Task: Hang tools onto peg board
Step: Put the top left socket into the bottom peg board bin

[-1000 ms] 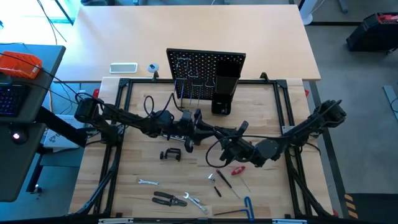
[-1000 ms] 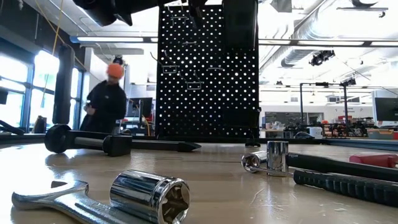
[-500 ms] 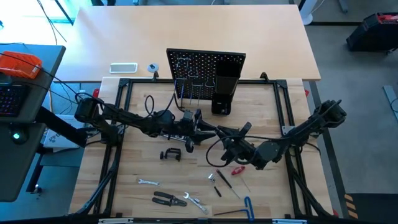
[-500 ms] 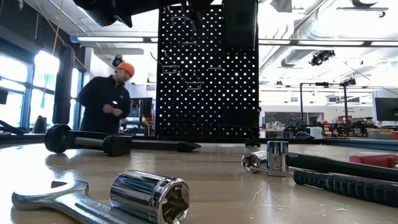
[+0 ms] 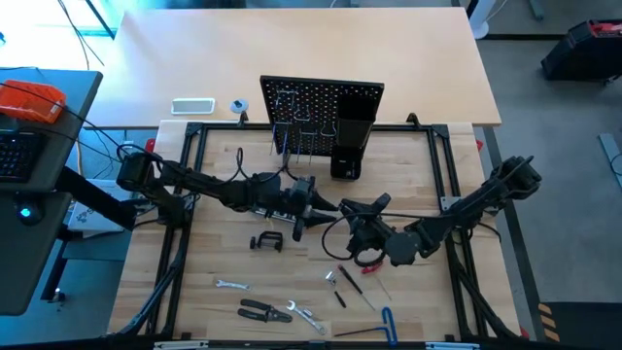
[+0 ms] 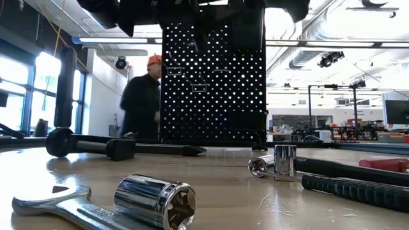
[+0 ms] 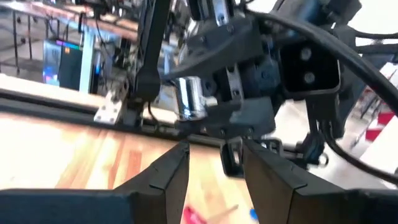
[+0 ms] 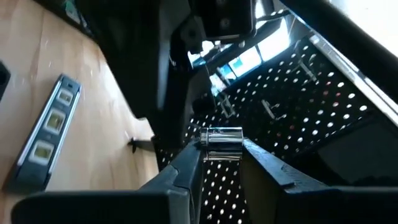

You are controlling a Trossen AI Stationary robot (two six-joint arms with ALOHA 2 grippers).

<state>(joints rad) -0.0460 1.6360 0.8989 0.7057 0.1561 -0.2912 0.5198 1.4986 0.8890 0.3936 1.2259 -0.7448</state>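
Pinching a chrome socket [image 8: 222, 138] by its ends, the right arm's fingers [image 8: 186, 169] hold it crosswise at their very tips, above the middle of the desk [image 5: 214, 243] and facing the peg board [image 5: 321, 102], which stands upright at the far edge. Just short of them, the left arm's fingers [image 7: 168, 175] stand parted with nothing between them, pointing at the socket from close by. Judging from this, the socket's carry to the board goes best if the left arm draws clear first, leaving the right a free path; with so little metal inside the grip, a slow, level approach looks wise, as a round polished piece could twist or slip out. Where it belongs, a thin hook or the black box holder [image 5: 348, 141] at the board's right side, cannot be told. A dark level [image 8: 50, 121] lies flat on the desk before the board, with the C-clamp [image 5: 266, 242], pliers [image 5: 264, 311] and red-handled screwdriver [image 5: 372, 264] nearer the front. From above, the arms hide the socket entirely; the low view cuts both arms off at its upper edge; a blurred person [image 6: 144, 96] stands behind the board.
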